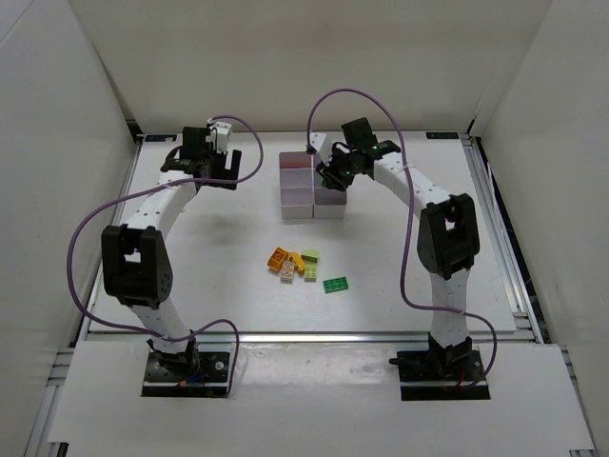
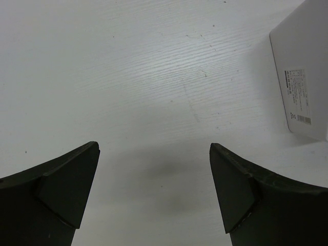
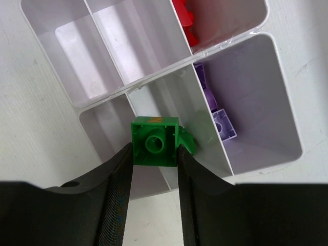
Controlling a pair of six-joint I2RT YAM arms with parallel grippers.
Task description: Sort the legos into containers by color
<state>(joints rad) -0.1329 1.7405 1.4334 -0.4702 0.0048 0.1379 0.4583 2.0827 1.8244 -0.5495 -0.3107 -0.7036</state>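
Green studded plastic brick (image 3: 154,142), pinched in the right gripper (image 3: 154,149), hangs over a divider wall of the translucent white bins (image 3: 134,87), masking the cell below; left gripper (image 2: 154,154) gapes empty.

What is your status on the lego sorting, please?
Right gripper shut on green lego, above the containers. Left gripper open, empty. Loose legos wait on the table. Nothing in the way.
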